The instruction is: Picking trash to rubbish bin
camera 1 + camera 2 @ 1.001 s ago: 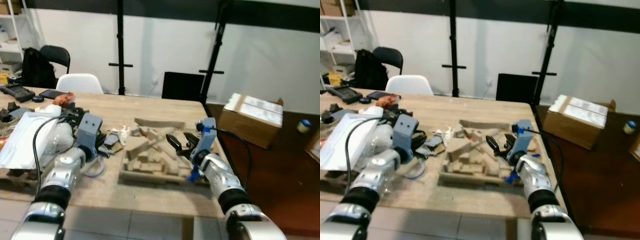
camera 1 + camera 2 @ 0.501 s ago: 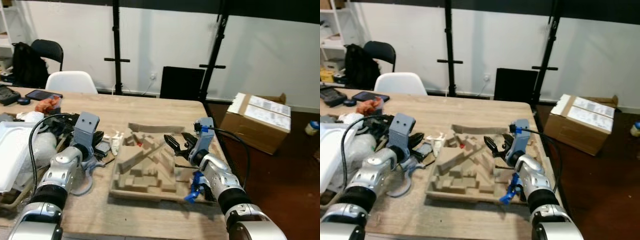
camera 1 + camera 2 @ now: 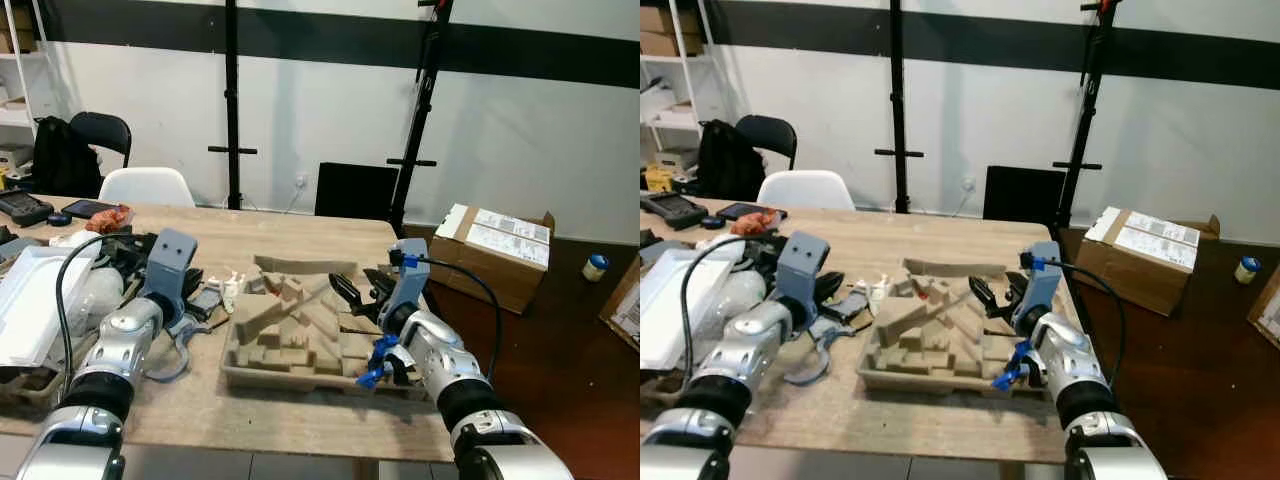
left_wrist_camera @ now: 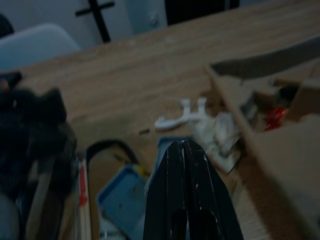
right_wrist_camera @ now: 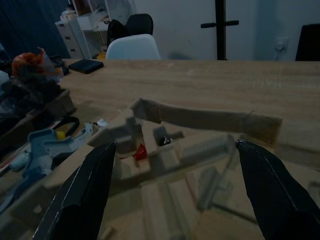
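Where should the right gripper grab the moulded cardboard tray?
Probably the near right rim of the moulded cardboard tray, coming in from the robot's right. That raised edge lies flat on the table and faces the right gripper, which hovers open above that end. The lumpy, cluttered middle offers no clean pinch.

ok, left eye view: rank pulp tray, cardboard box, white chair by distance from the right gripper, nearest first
1. Pulp tray: on the table, directly under the open fingers of the right gripper.
2. Cardboard box: on the floor, to the robot's right.
3. White chair: behind the table's far left side.
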Available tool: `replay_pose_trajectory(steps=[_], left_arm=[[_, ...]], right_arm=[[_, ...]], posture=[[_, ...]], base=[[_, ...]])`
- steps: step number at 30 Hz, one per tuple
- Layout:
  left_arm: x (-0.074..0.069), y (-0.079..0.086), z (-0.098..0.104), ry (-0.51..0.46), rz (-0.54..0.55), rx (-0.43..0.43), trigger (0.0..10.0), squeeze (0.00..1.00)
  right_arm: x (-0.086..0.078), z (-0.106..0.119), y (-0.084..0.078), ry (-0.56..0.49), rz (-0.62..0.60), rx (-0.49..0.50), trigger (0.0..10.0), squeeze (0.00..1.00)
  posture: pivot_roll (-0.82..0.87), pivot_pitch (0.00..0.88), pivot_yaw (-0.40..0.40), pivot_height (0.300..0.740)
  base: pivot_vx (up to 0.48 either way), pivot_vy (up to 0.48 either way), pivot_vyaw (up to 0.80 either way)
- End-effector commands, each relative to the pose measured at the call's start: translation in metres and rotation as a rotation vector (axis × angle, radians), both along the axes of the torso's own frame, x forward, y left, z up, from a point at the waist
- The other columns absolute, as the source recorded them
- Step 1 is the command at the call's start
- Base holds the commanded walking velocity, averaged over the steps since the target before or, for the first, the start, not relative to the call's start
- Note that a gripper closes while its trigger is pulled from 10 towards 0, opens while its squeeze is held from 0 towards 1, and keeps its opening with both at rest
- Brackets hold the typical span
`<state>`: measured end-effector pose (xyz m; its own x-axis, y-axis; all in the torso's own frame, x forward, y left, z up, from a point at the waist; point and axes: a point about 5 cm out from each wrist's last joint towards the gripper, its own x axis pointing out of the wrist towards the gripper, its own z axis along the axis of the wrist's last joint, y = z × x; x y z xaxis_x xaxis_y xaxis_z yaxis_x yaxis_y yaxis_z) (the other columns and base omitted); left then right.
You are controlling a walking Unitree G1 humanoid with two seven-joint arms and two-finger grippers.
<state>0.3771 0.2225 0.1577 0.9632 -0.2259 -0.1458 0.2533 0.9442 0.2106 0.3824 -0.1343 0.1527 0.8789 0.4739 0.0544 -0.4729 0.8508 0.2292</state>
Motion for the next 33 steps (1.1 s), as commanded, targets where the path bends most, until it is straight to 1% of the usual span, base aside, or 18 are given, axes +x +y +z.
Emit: replay_pose_trajectory(steps=[1,8,11,16,19,23,27,31,33], left_arm=[[0.005,0.002,0.009,-0.012,0.023,0.013,10.0,0.0],[0.006,0.003,0.011,-0.022,0.044,0.002,10.0,0.0],[0.006,0.004,0.011,-0.022,0.047,0.014,10.0,0.0],[0.009,0.011,0.015,-0.011,0.073,0.062,10.0,0.0],[0.012,0.014,0.024,-0.025,0.076,0.106,10.0,0.0],[0.013,0.016,0.028,-0.041,0.09,0.095,10.0,0.0],[0.014,0.017,0.029,-0.043,0.105,0.114,10.0,0.0],[0.017,0.017,0.034,-0.049,0.118,0.06,10.0,0.0],[0.016,0.018,0.034,-0.049,0.115,0.079,10.0,0.0]], right_arm=[[-0.001,-0.007,-0.005,0.036,-0.014,0.001,10.0,0.0],[-0.001,-0.007,-0.004,0.04,-0.01,0.001,10.0,0.0],[-0.002,-0.009,-0.004,0.043,-0.009,0.0,10.0,0.0],[-0.003,-0.01,-0.005,0.047,-0.007,-0.016,10.0,0.0],[-0.001,-0.006,-0.007,0.039,-0.007,-0.015,10.0,0.0],[-0.001,-0.005,-0.007,0.036,-0.007,-0.015,10.0,0.0],[-0.002,-0.007,-0.007,0.04,-0.012,-0.015,10.0,0.0],[-0.005,-0.011,-0.008,0.047,-0.017,-0.01,10.0,0.0],[-0.006,-0.013,-0.009,0.05,-0.018,-0.01,10.0,0.0]], posture=[[0.09,0.0,-0.076,0.74],[0.09,0.0,-0.076,0.74],[0.09,0.0,-0.078,0.74],[0.09,0.0,-0.083,0.74],[0.1,0.0,-0.085,0.74],[0.1,0.0,-0.085,0.74],[0.1,0.0,-0.08,0.74],[0.1,0.0,-0.075,0.74],[0.1,0.0,-0.073,0.74]], base=[[0.0,0.0,0.0],[0.0,0.0,0.0],[0.0,0.0,0.0],[0.0,0.0,0.0],[0.0,0.0,0.0],[0.0,-0.188,0.0],[0.0,-0.48,0.0],[0.0,0.0,0.0],[0.0,0.0,0.0]])
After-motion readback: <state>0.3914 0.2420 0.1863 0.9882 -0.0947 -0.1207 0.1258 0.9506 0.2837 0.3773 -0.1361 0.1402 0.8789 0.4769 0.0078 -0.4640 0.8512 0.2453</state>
